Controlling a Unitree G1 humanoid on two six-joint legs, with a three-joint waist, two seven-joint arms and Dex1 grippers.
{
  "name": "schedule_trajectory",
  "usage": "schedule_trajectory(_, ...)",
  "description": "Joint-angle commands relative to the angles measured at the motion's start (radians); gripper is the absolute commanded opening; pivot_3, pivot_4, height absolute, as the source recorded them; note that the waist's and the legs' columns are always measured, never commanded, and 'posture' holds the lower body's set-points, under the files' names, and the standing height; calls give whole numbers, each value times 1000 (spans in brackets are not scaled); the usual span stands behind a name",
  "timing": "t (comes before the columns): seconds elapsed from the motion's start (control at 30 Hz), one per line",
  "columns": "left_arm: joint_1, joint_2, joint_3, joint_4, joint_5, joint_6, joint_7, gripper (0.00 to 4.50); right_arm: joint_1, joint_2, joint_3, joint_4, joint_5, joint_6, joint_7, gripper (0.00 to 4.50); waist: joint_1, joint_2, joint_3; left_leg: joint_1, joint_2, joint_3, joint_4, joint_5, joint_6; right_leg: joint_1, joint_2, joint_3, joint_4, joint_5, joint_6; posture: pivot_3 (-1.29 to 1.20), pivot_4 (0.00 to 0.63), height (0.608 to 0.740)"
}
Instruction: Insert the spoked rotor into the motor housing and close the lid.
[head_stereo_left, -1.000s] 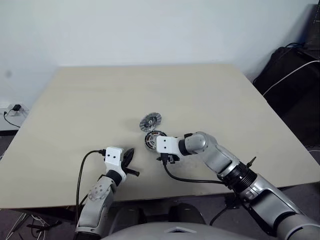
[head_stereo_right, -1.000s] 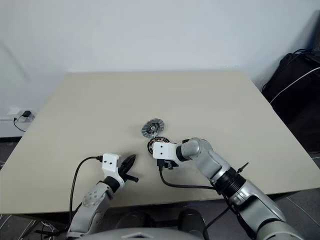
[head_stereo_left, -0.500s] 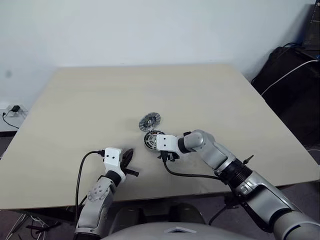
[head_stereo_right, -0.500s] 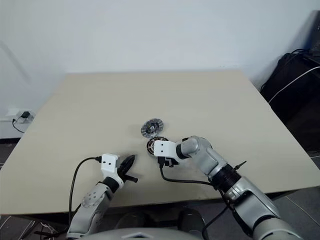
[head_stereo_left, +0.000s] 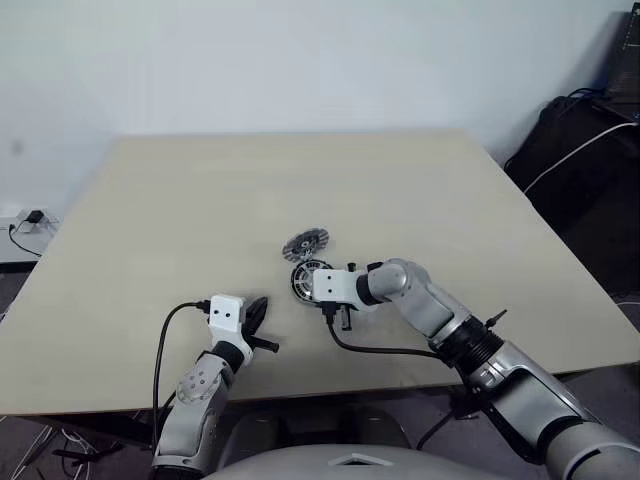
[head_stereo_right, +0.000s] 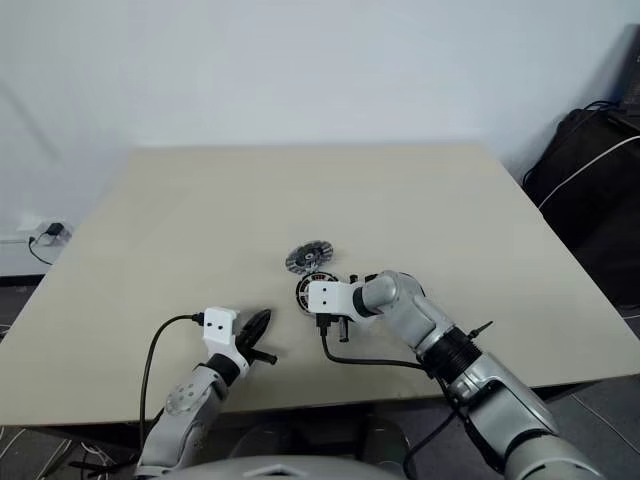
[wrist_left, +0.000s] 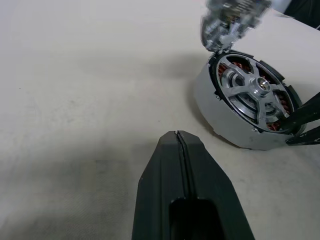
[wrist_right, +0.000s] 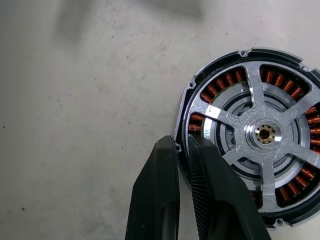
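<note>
The motor housing (wrist_right: 215, 60), a round silver cup with copper coils, sits on the table with the spoked rotor (wrist_right: 265, 133) lying inside it. My right gripper (wrist_right: 182, 140) is shut on the housing's rim, one finger outside the wall and one on the coils. The lid (head_stereo_left: 305, 243), a small silvery disc, lies just beyond the housing (head_stereo_left: 303, 281). My left gripper (wrist_left: 176, 134) is shut and empty, resting low near the table's front, pointing toward the housing (wrist_left: 210, 105) from a short distance.
The beige table (head_stereo_left: 200, 200) stretches wide around the parts. Black cables run from both wrists over the front edge. A dark bag (head_stereo_left: 590, 160) with a white cable stands off the table at the right.
</note>
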Motion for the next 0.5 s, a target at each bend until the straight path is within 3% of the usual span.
schedule_trajectory(0.03,-11,-9,-7,-16,-2,-13,0,0,58,-16,-94,-143,63,95,0,55,5,0,0,-1,0,0,0,0,1,-1,0,0,0,0,0,0,0,740)
schedule_trajectory(0.3,11,-19,-12,-10,-3,-14,2,0,298,64,-262,-563,176,655,-160,55,11,0,0,-4,0,-1,0,-2,4,-3,-1,-1,-1,1,-8,0,0,740)
schedule_trajectory(0.5,3,-14,-26,1,1,1,-8,0,339,163,-298,-613,213,786,-303,55,10,1,1,-3,0,0,0,-4,7,-2,-1,-1,-1,-1,-1,0,0,740)
